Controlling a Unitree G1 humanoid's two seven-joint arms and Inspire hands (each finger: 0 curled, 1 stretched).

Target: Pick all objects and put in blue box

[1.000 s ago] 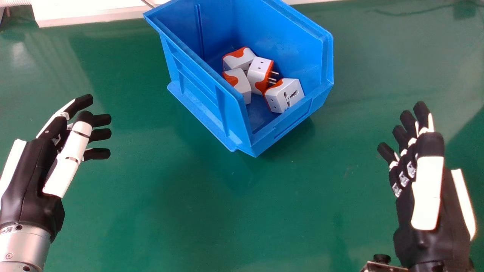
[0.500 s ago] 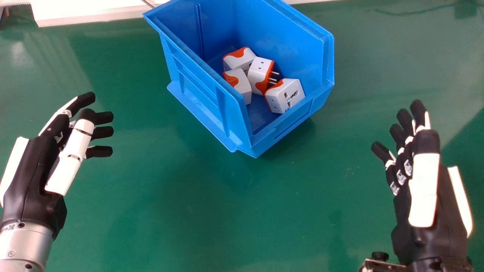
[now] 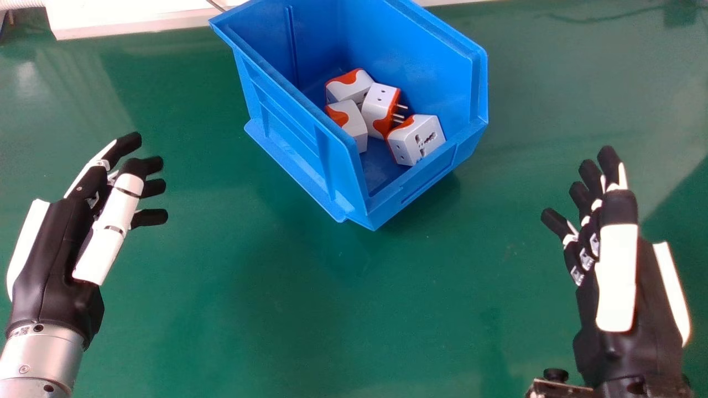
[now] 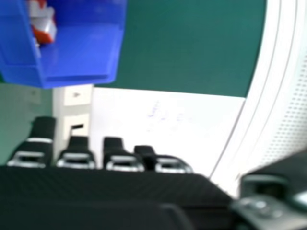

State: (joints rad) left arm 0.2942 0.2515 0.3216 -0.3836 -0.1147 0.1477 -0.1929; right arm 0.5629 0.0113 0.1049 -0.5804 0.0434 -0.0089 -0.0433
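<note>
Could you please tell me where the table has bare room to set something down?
The green table is free in front of the blue box, between the left hand and the right hand, and on either side of the box. Inside, four plug adapters crowd together.

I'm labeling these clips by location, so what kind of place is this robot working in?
Probably a workshop or robotics lab: a bare green work surface, a blue plastic parts bin holding plug adapters, and a white board or panel beyond.
</note>
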